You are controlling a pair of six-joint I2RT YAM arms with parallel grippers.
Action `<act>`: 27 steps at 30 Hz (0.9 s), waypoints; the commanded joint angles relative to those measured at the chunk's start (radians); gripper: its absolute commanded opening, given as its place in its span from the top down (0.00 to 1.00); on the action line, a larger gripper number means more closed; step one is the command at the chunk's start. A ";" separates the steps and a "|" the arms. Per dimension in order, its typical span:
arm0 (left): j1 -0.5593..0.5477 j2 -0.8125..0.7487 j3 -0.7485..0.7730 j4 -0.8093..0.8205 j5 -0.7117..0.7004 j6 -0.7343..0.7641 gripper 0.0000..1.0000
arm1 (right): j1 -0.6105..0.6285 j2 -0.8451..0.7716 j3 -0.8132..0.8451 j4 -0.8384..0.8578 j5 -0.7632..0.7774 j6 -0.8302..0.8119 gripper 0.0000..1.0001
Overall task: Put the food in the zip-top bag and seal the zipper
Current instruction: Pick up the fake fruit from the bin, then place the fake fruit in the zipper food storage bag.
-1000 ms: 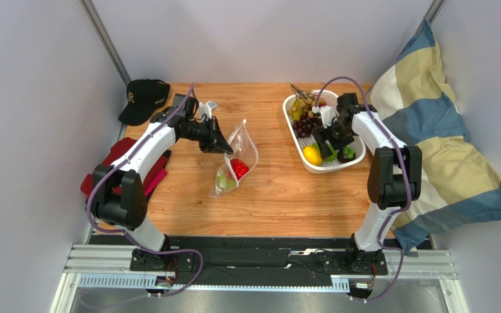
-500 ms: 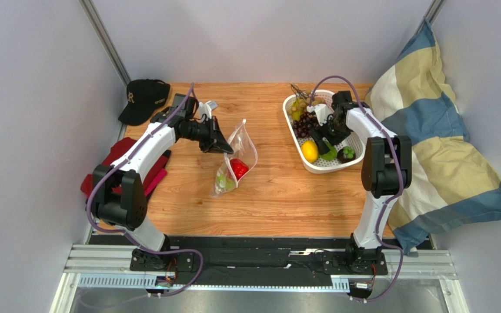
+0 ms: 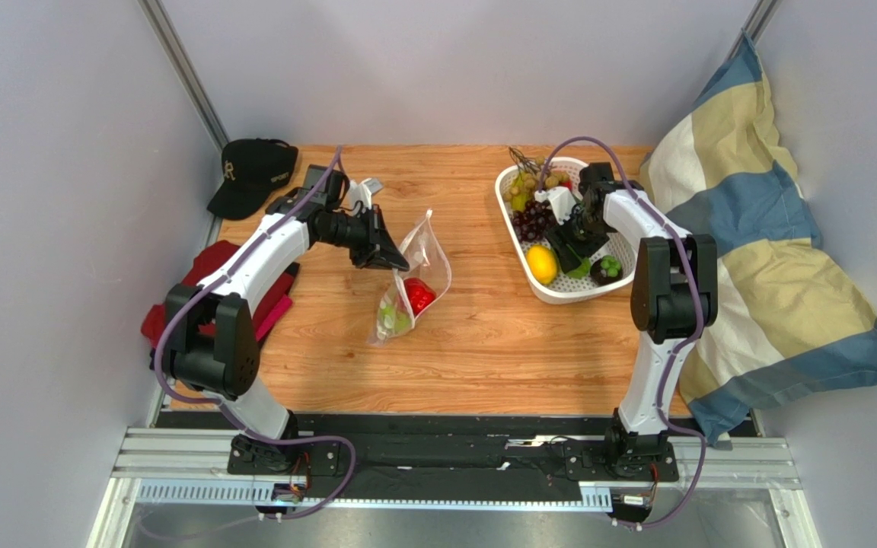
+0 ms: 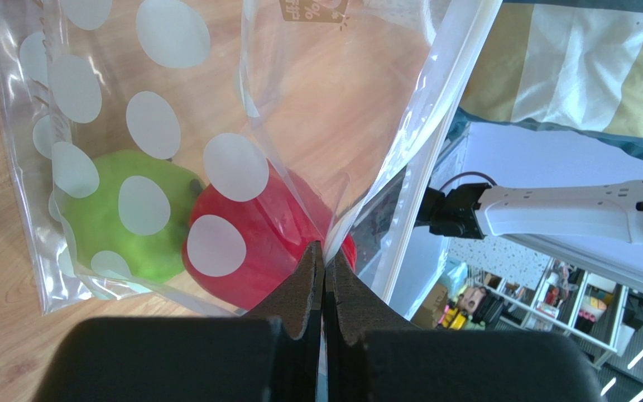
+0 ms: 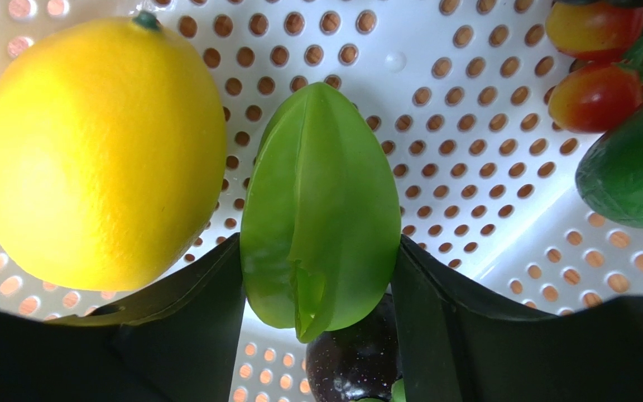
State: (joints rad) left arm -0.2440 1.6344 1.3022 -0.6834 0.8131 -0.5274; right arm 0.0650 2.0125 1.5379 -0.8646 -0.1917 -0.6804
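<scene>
The zip-top bag stands open on the table, and my left gripper is shut on its upper rim. In the left wrist view the pads pinch the clear film by the zipper strip. A red pepper and a green piece lie inside the bag. My right gripper is down in the white basket. Its fingers press both sides of a green ridged fruit, beside the yellow lemon. Grapes fill the basket's far end.
A dark purple fruit, small red tomatoes and a dark green vegetable share the basket. A black cap lies at the back left, red cloth under the left arm, and a striped pillow at the right.
My right gripper has moved down and a little to the left and narrowed onto the green ridged fruit. The left gripper and the bag have not moved.
</scene>
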 commanded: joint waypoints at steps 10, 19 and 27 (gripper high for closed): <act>0.005 -0.011 0.032 0.015 0.043 -0.003 1.00 | -0.011 -0.224 0.157 -0.089 -0.133 0.212 0.56; 0.005 -0.002 0.025 0.035 0.080 -0.031 1.00 | 0.171 -0.397 0.095 0.096 -0.480 0.777 0.58; 0.005 -0.001 0.009 0.067 0.089 -0.059 1.00 | 0.502 -0.428 -0.044 0.486 -0.439 1.088 0.65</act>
State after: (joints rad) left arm -0.2424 1.6371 1.3022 -0.6563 0.8642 -0.5606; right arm 0.4736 1.5352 1.4631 -0.5247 -0.6216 0.2390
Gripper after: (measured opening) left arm 0.009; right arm 0.603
